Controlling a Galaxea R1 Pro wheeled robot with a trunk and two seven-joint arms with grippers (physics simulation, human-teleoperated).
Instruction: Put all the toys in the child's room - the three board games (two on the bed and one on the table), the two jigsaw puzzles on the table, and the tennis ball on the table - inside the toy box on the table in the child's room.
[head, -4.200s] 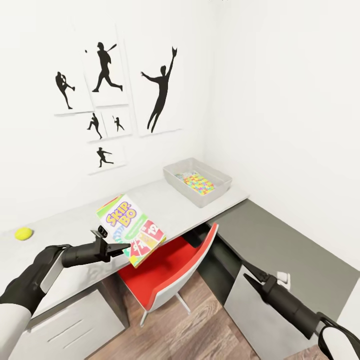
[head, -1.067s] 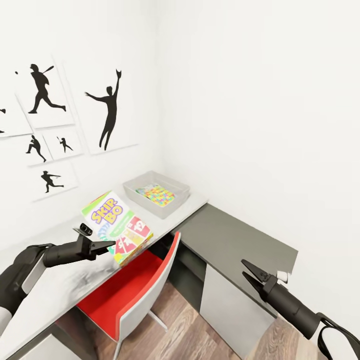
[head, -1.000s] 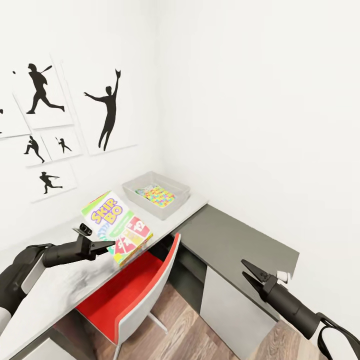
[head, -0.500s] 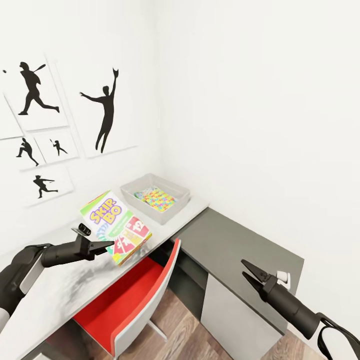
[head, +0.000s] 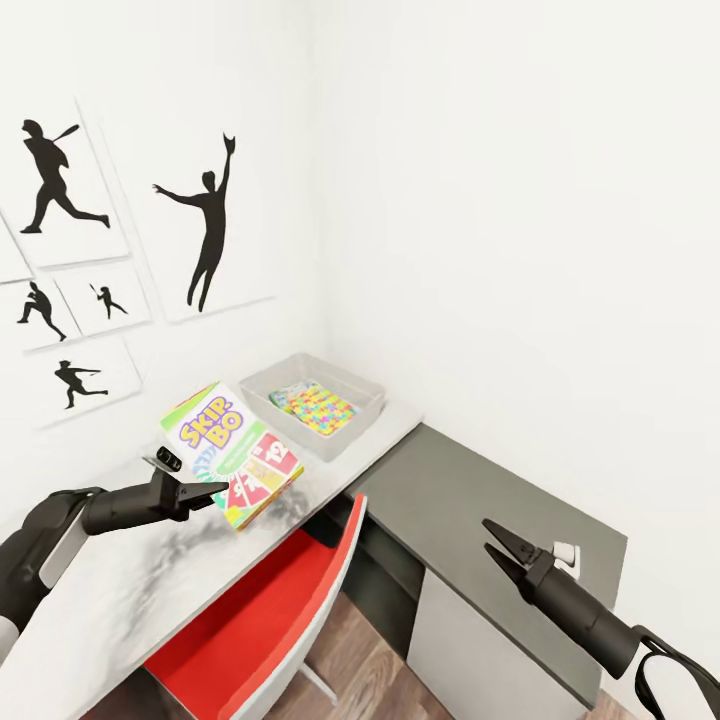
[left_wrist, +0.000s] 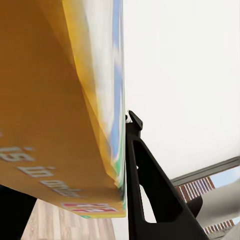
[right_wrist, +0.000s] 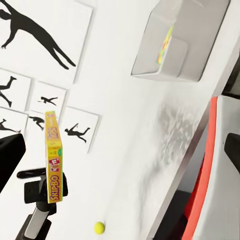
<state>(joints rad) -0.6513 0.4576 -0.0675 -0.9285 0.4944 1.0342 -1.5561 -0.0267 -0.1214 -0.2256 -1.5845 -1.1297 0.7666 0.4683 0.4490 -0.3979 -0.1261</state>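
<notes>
While the right fingers gape, the left fingers clench the SKIP-BO box's near edge — held above the table.

A long pale grey-white table runs along the white wall. At its far end sits a shallow light grey rectangular toy box, with a multicoloured jigsaw puzzle board lying inside it. A small yellow-green tennis ball rests on the tabletop, well apart from the box.

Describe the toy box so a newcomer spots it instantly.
Follow the long pale grey-white desk to the corner of the white walls. There stands the shallow light grey rectangular bin, the only open container, with a multicoloured jigsaw board inside.
</notes>
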